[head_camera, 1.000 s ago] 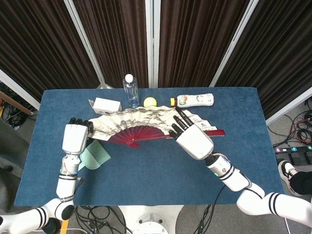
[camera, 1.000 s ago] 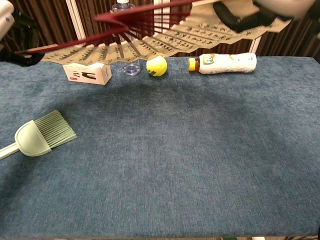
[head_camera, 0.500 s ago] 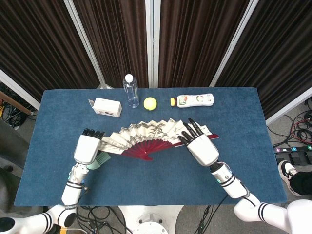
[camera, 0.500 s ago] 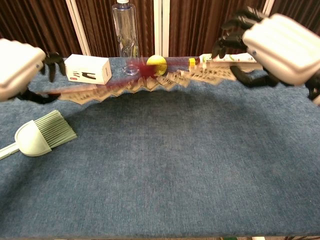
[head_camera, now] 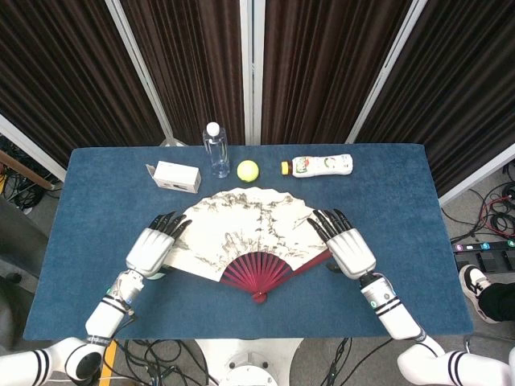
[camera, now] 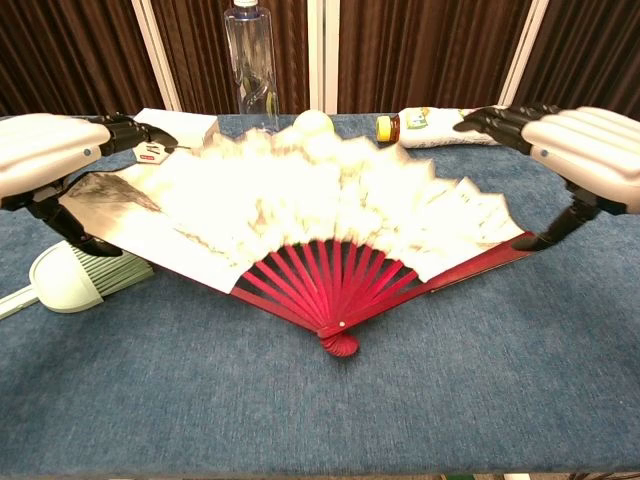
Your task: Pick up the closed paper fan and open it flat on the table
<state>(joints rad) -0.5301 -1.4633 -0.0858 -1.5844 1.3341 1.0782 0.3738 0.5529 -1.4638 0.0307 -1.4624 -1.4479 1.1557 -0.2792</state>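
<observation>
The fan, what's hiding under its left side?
A pale green brush pokes out beneath the open fan, near the left hand. Its far bristles are covered, so I can't see them.

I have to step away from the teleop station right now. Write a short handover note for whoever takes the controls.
Left hand: open, by the left edge of the paper fan.
Right hand: open, by the fan's right outer rib.
Fan: fully spread, mid-table, red ribs toward the robot; its left edge lies over the green brush.
Done: fan picked up and opened.
Left: check that it lies flat on the table, then draw both hands back.
</observation>
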